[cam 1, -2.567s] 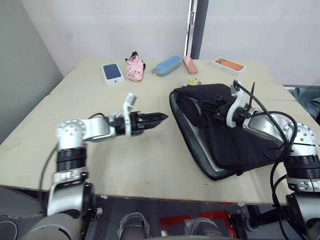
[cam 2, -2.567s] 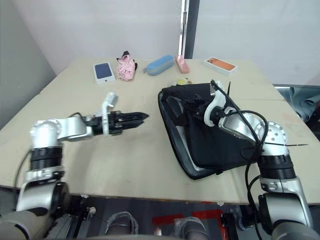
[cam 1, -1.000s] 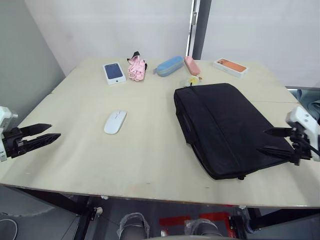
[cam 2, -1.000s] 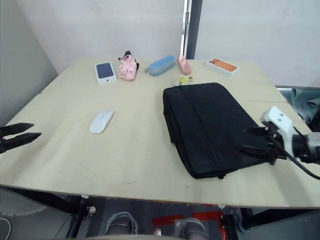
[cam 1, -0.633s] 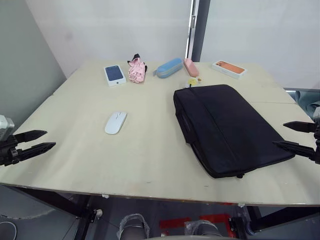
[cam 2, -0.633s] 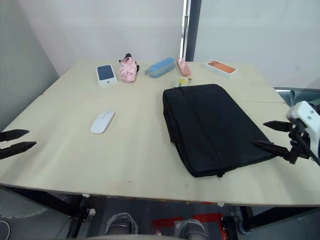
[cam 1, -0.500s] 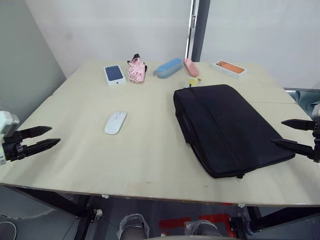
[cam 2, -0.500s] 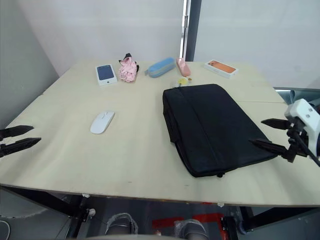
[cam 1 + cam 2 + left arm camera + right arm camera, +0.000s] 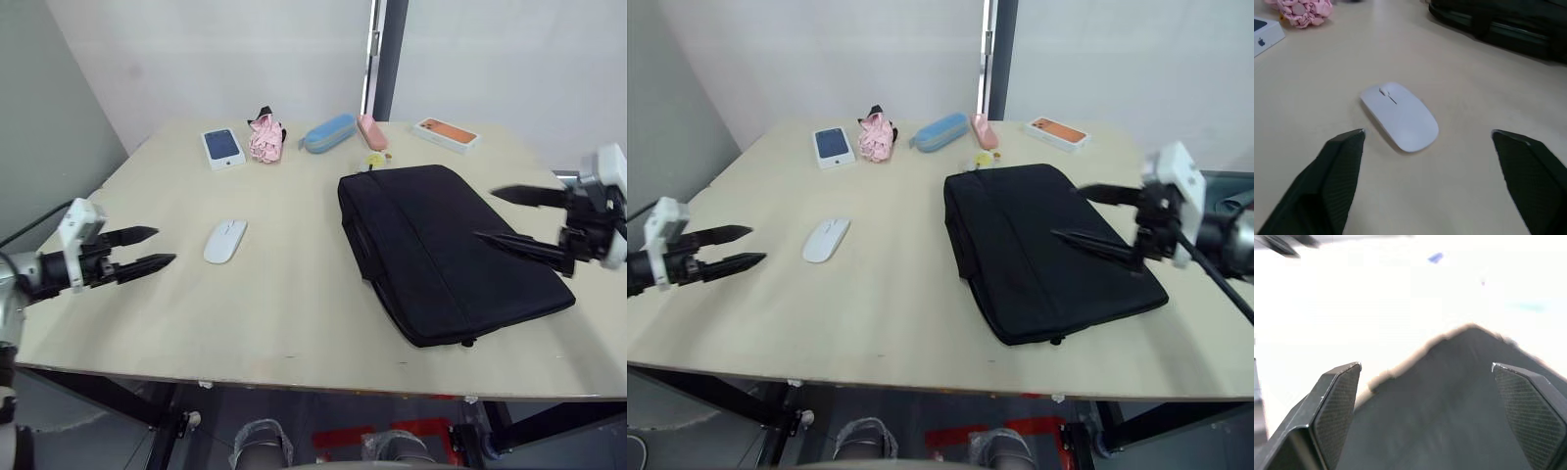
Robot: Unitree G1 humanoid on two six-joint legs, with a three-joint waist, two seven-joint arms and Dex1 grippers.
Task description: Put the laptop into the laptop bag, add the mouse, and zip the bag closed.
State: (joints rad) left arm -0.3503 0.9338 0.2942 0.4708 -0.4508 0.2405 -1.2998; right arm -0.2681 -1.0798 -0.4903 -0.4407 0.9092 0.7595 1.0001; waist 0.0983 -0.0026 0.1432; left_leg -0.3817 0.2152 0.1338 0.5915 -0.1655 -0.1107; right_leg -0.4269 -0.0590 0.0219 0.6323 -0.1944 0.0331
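Left eye view shows the table [image 9: 294,323] carrying the laptop bag [image 9: 451,250], which lies flat with its flap down; a couple of seconds ago the right arm was holding it propped open with grey metal visible inside, so I judge the laptop is already in and out of sight. The mouse [image 9: 225,240] sits on the bare tabletop, well apart from the bag on its left side, uncovered now that the left arm has pulled back. Since half a second ago the right gripper [image 9: 519,217] has swung in over the bag's right part, fingers spread wide and empty. The left gripper [image 9: 145,250] has advanced toward the mouse, also wide and empty, so picking it up looks next. On the blue phone box [image 9: 222,146] I can read no lettering.
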